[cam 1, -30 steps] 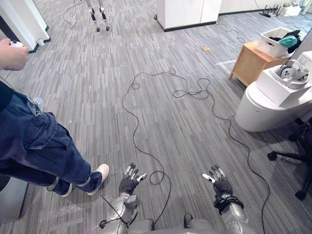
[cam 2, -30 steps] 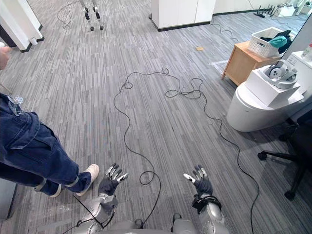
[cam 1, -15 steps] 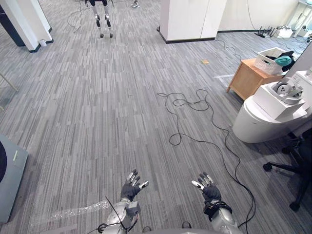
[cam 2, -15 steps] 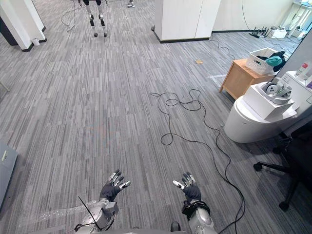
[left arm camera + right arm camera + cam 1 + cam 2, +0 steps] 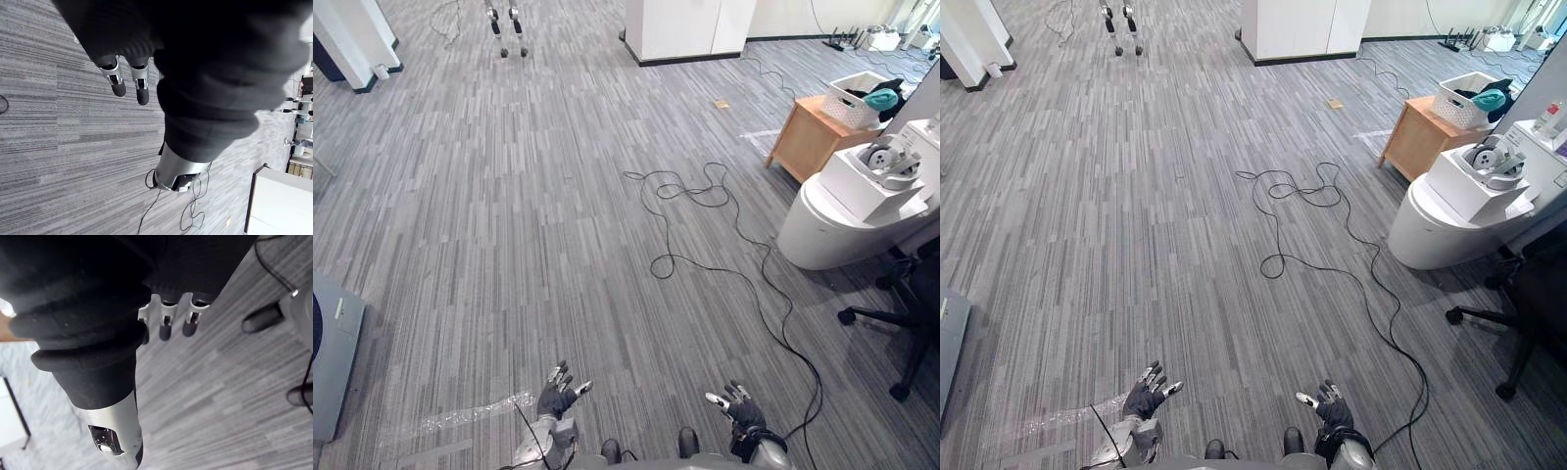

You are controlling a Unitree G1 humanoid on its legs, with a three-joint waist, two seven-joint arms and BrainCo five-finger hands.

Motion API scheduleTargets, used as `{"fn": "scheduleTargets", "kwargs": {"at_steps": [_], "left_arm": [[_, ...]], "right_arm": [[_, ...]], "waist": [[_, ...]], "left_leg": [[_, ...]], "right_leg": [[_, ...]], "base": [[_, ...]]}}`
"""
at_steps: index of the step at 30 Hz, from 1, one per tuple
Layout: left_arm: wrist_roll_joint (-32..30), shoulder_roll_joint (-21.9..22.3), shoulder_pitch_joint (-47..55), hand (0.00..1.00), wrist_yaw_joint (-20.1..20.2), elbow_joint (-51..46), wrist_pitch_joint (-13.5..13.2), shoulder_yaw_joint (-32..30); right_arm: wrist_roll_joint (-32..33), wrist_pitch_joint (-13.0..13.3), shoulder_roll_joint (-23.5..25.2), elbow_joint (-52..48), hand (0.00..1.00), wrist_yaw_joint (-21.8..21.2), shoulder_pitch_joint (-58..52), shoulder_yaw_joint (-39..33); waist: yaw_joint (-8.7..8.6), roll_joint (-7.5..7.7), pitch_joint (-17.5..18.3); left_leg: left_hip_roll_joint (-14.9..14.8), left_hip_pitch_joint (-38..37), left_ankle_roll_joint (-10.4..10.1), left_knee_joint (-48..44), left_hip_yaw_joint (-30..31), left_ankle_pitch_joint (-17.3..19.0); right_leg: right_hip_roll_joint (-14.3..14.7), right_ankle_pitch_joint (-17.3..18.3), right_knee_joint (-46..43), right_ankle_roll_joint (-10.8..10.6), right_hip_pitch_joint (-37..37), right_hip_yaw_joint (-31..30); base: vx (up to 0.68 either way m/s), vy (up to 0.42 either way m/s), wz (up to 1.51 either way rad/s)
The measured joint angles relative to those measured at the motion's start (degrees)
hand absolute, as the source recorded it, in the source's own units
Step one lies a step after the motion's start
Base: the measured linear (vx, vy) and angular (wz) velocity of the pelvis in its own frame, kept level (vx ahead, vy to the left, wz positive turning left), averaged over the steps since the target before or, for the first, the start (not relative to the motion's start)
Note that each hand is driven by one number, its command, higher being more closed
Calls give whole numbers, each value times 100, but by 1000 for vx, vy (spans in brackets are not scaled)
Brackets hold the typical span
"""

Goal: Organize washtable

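1. Low in the foreground, the left hand [image 5: 558,397] and right hand [image 5: 741,409] hover over the grey floor [image 5: 509,215], fingers spread, holding nothing.
2. Ahead to the right stands a white rounded pedestal [image 5: 827,233].
3. Beyond it, well apart, a white worktop [image 5: 1549,147] carrying bottles is likely the washtable; the right hand is nearer.

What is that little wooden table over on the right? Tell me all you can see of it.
The wooden table is a low, boxy piece in light brown wood with closed sides. It stands upright on the grey striped floor, ahead and to the robot's right. A white lattice basket sits on its top, holding a teal item and something dark. A round white stand is close beside it; whether they touch cannot be told.
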State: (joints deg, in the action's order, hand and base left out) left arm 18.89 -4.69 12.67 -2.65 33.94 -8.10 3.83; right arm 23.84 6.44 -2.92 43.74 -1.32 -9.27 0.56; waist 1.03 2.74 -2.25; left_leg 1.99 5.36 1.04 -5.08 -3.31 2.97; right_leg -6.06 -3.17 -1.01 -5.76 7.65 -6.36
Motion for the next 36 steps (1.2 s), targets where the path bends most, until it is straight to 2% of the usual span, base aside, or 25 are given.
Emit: {"fn": "scheduleTargets", "kwargs": {"at_steps": [5,8,12,14,15,16,17,18,19,20,21,23,25,26,27,28,29,30,31,32,33,34,35,36], "left_arm": [[-59,5,-25,0,0,34,-3,9],[-97,3,-20,0,-4,35,-7,2],[-156,5,-23,0,-9,36,-10,0],[-172,-33,-35,0,-10,87,-24,-4],[-212,-57,-67,0,-9,208,-53,-5],[-339,-120,-214,0,-11,631,-69,-16],[-413,-138,-387,0,-18,983,-61,-132],[-448,-146,-413,0,-24,1121,-59,-202],[-450,-164,-443,0,-43,1374,-53,-325],[-461,-260,-534,0,-82,1648,-47,-425],[-491,-305,-560,0,-109,1748,-47,-454],[-506,-385,-573,0,-120,1980,-14,-478],[-624,-258,-508,0,-105,2092,35,-593],[-671,-225,-500,0,-99,2108,38,-609],[-871,-157,-486,0,-61,2182,37,-638],[-999,-114,-437,0,10,2264,38,-673],[-1080,-113,-423,0,38,2294,41,-671],[-1134,-78,-427,0,66,2314,49,-696],[-1236,2,-442,0,172,2320,100,-764],[-1278,128,-574,0,208,2307,148,-777],[-1311,207,-677,0,234,2295,175,-777],[-1476,209,-691,0,268,2277,184,-758],[-1649,56,-733,0,269,2232,189,-603],[-1699,142,-845,0,212,2265,206,-598]], "right_arm": [[-143,1,-2,42,0,0,13,34],[-195,2,-4,51,0,0,51,54],[-258,87,-65,185,0,3,155,99],[-425,140,-156,344,0,3,182,127],[-440,176,-176,449,0,4,204,119],[-519,208,-210,733,0,7,259,65],[-604,208,-221,1040,0,16,361,-74],[-642,201,-209,1173,0,21,403,-148],[-678,199,-244,1393,0,43,433,-302],[-669,193,-248,1549,0,110,450,-377],[-668,192,-233,1578,0,128,473,-483],[-668,198,-200,1625,0,146,551,-681],[-700,199,-202,1680,0,143,542,-936],[-727,194,-202,1709,0,143,529,-1002],[-818,184,-208,1792,0,144,509,-1196],[-891,174,-214,1793,0,137,449,-1311],[-934,169,-186,1798,0,132,403,-1376],[-1016,161,-199,1850,0,109,417,-1450],[-1119,169,-205,1872,0,105,496,-1538],[-1119,164,-271,1879,0,104,515,-1525],[-1120,166,-299,1877,0,90,516,-1505],[-1096,139,-318,1864,0,66,396,-1488],[-1098,111,-345,1788,0,103,204,-1492],[-1102,67,-445,1867,0,109,251,-1531]], "waist": [[4,3,-8],[30,-5,-14],[149,-74,-89],[147,-88,-191],[145,-82,-230],[142,-70,-261],[130,-140,-408],[125,-216,-491],[110,-191,-506],[95,-179,-516],[88,-164,-532],[-38,-149,-611],[-76,-160,-662],[-96,-161,-663],[-218,-230,-643],[-285,-320,-563],[-340,-320,-469],[-289,-438,-360],[-235,-494,-281],[-243,-466,-337],[-312,-420,-447],[-266,-641,-380],[-346,-593,-338],[-307,-860,-356]], "left_leg": [[-11,239,38,-403,-31,234],[-44,445,66,-824,-43,490],[-133,751,122,-1661,-12,1056],[-66,816,221,-2101,67,1372],[0,796,244,-2179,136,1447],[93,716,340,-2202,197,1522],[101,456,482,-2149,250,1567],[105,359,501,-2139,279,1574],[103,208,531,-2091,284,1613],[104,134,520,-2068,379,1693],[104,88,504,-2030,405,1722],[102,-171,427,-1777,521,1772],[102,-842,319,-1243,644,1832],[94,-1028,297,-1076,702,1843],[-73,-1448,119,-703,862,1938],[-232,-1593,-46,-755,954,2019],[-306,-1525,-84,-972,970,2040],[-525,-1345,-154,-1423,916,2077],[-618,-913,-452,-2257,726,1582],[-533,-744,-194,-2652,531,870],[-486,-699,-52,-2961,378,319],[-731,-550,157,-3778,-9,-582],[-938,-397,71,-4826,-451,42],[-1307,-249,79,-5138,-445,354]], "right_leg": [[-2,34,-4,-32,59,-19],[12,51,-11,-50,69,-17],[104,379,-419,-124,122,-3],[71,864,-1187,-204,293,39],[26,977,-1426,-257,331,70],[-53,1119,-2098,-310,542,171],[-33,1161,-3011,-304,888,203],[6,1325,-3308,-238,1018,199],[100,1486,-3422,-167,1188,216],[192,1494,-3307,-158,1389,266],[244,1490,-3181,-157,1505,309],[371,1400,-2555,-188,1743,337],[400,931,-1541,-101,1845,358],[398,816,-1376,-50,1856,382],[455,610,-1353,209,1895,503],[611,392,-1544,384,1928,615],[688,85,-1633,522,1955,635],[898,-82,-1706,498,1995,669],[1066,-26,-1762,739,1923,699],[998,75,-2077,882,1915,693],[947,213,-2572,1051,1990,747],[1435,457,-1825,747,1697,753],[1421,-317,-487,1277,894,750],[1692,-318,-525,1247,745,775]], "base": [[-22,4,-3],[6,13,-2],[35,61,-1],[122,96,22],[120,91,28],[159,84,29],[197,82,27],[253,68,20],[272,48,23],[270,30,22],[296,-1,25],[392,-54,24],[460,-101,27],[558,-178,55],[604,-229,74],[755,-284,79],[561,-224,30],[726,-239,-22],[718,-231,-47],[839,-277,-37],[497,-234,-47],[412,-300,-31],[207,-302,-46],[313,-271,-17]]}}
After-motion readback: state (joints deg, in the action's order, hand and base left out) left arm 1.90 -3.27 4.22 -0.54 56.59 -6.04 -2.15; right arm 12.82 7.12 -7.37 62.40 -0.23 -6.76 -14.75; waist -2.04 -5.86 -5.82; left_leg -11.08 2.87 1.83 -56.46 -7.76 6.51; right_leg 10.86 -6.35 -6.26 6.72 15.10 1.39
